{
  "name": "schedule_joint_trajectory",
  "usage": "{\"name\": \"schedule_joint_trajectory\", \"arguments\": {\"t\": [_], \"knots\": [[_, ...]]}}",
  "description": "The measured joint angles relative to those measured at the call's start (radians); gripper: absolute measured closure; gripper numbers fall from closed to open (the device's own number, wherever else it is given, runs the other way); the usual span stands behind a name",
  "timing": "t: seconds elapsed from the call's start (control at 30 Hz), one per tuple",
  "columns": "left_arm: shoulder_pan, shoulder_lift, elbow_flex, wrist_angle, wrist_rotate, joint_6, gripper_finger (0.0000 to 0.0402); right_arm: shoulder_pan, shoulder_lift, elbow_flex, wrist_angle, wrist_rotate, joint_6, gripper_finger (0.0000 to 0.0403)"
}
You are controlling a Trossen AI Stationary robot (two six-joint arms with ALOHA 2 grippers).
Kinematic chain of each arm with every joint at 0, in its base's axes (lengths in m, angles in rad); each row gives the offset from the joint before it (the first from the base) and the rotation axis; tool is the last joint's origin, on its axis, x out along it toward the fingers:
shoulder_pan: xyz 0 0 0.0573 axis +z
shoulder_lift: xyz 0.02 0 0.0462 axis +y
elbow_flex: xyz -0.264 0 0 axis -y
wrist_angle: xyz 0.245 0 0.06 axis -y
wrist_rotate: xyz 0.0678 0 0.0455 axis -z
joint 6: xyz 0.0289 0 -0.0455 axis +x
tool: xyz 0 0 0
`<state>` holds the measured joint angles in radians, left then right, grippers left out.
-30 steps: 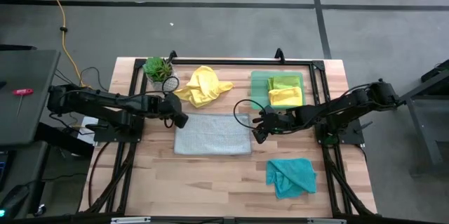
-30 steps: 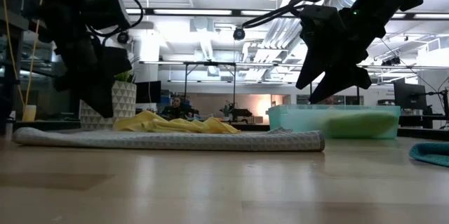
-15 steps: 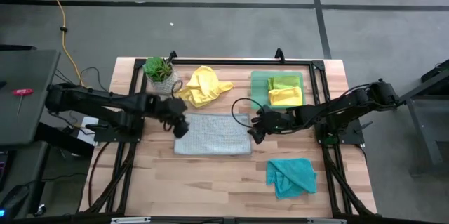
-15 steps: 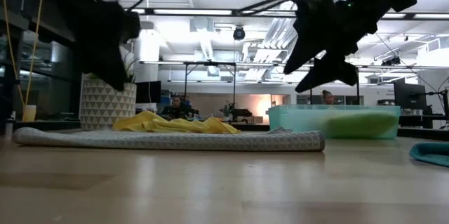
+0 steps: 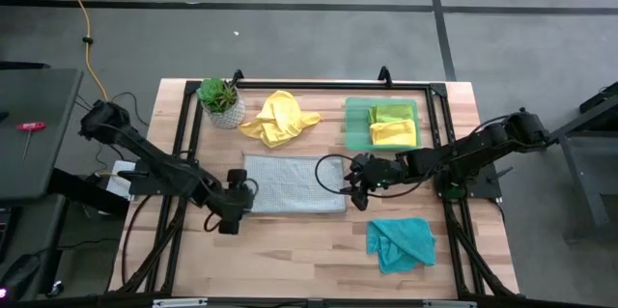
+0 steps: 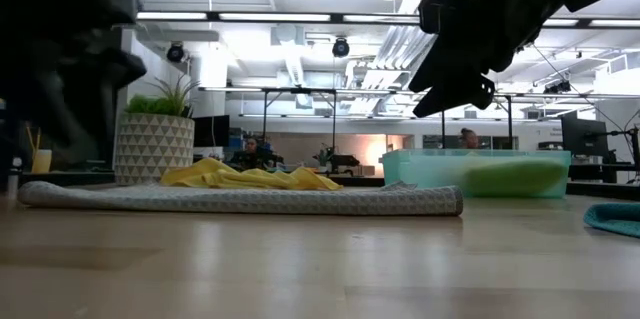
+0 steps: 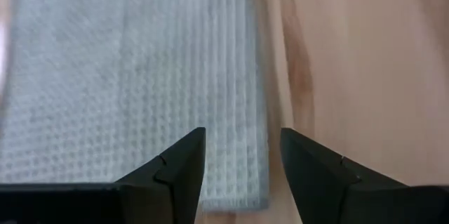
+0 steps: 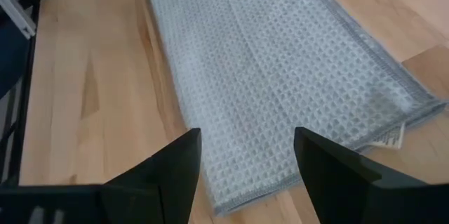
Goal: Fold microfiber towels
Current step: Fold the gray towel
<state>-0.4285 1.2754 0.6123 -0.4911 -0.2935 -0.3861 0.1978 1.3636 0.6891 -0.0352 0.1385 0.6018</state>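
Observation:
A grey towel (image 5: 293, 183) lies flat in a folded rectangle at the table's middle, also seen in the low view (image 6: 240, 197). My left gripper (image 5: 232, 213) hovers open by its near left corner, fingers pointing down over the towel's edge (image 7: 242, 161). My right gripper (image 5: 355, 190) hangs open above the towel's right edge (image 8: 247, 161), clear of the cloth (image 8: 280, 69). A crumpled yellow towel (image 5: 278, 118) lies behind the grey one. A crumpled teal towel (image 5: 398, 240) lies at the near right.
A translucent green tray (image 5: 355, 125) at the far right holds a folded lime green towel (image 5: 391, 112) and a folded yellow one (image 5: 394, 134). A potted plant (image 5: 218, 98) stands at the far left. Bare wood lies along the near edge, left of the teal towel.
My left gripper has swung from the grey towel's far left corner toward the table's near edge, to the towel's near left corner, rolling its wrist as it went. My right gripper has stayed in place and rolled a little. The grey towel has not moved.

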Motion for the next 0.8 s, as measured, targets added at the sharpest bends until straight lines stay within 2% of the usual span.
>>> {"name": "schedule_joint_trajectory", "arguments": {"t": [0.4, 0.6, 0.8], "knots": [[-0.082, 0.187, 0.002, 0.008, 0.058, -0.02, 0.0229, 0.0, 0.0, 0.0, -0.005, 0.0, -0.035, 0.0182], [-0.083, 0.209, 0.003, 0.017, 0.058, -0.025, 0.0229, 0.0, 0.025, 0.019, -0.016, -0.067, -0.222, 0.0182], [-0.083, 0.206, 0.002, 0.017, 0.058, -0.028, 0.0229, 0.028, 0.18, 0.147, -0.121, -0.109, -0.449, 0.0182]]}}
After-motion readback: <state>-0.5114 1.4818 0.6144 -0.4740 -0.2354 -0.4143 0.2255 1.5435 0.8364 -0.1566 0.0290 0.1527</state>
